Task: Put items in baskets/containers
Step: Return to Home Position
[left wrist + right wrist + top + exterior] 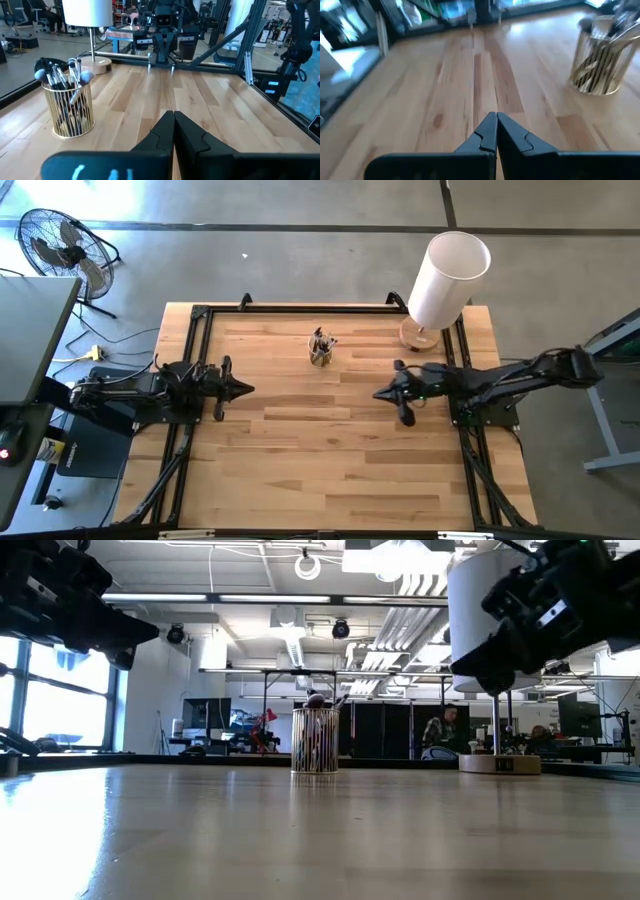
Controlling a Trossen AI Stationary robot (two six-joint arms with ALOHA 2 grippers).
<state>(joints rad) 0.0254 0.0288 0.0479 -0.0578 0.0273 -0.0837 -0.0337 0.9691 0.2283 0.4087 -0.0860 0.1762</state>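
Note:
A small gold-wire cup [320, 356] stands on its base on the wooden table, toward the far middle. Several thin brushes [62, 75] stand in it with their bristle tips up; the cup also shows in the low view [315, 740] and the right wrist view [600, 62]. My left gripper [248, 389] is shut and holds nothing, hovering level at the table's left side. My right gripper [378, 394] is shut and holds nothing, above the table at the right. Both point toward the table's middle, and the cup lies beyond the gap between them.
A tall white cylinder lamp [445, 278] on a round wooden base [420, 335] stands at the table's far right corner. A black frame [200, 315] runs along the table's edges. Bare wood lies between the grippers and toward the near edge.

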